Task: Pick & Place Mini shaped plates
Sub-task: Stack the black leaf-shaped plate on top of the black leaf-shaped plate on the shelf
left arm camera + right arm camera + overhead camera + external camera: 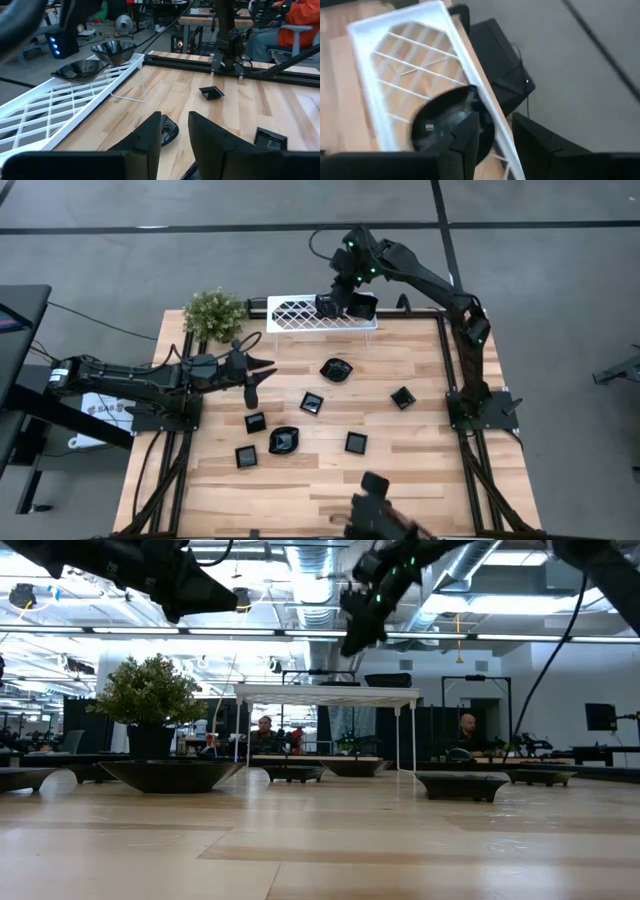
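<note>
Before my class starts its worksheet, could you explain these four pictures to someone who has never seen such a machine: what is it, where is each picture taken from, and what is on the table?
It is a robot with two dark arms at a wooden table. One picture looks straight down, one looks level across the tabletop, and two come from cameras on the wrists. Small black dishes lie scattered on the table. A white rack and a potted plant stand at its far edge. The right gripper is open over the rack's end, with a round dish lying on the rack beneath it. The left gripper hovers open over the table, holding nothing.
</note>
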{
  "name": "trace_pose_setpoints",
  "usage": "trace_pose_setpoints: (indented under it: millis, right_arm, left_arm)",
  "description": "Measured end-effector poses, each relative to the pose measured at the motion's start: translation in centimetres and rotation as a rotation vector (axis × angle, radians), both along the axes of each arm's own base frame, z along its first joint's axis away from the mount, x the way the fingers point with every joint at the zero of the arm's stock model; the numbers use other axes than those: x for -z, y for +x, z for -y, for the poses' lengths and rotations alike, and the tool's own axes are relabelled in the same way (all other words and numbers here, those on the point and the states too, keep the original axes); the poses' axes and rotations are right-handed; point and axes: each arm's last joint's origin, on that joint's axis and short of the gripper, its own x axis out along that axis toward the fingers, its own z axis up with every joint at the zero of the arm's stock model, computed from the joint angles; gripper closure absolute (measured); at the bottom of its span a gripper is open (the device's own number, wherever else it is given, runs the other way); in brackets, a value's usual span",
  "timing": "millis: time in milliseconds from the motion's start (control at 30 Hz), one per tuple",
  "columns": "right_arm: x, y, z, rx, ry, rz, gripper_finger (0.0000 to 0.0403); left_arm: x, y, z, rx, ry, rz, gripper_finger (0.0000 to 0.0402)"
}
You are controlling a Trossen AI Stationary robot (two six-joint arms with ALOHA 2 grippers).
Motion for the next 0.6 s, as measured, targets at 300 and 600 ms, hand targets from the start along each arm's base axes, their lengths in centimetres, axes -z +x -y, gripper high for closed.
trace_pose_setpoints:
  millis: [300, 600]
  right_arm:
    - [-3.1, 0.2, -10.3, -0.160, -0.185, 0.043, 0.0290]
    - [6.1, 0.0, -19.9, -0.198, -0.343, 0.053, 0.0290]
  left_arm:
    - [0.0, 0.1, 0.2, 0.069, -0.024, 0.000, 0.0302]
    - [0.1, 0.1, 0.6, 0.197, -0.039, -0.015, 0.0302]
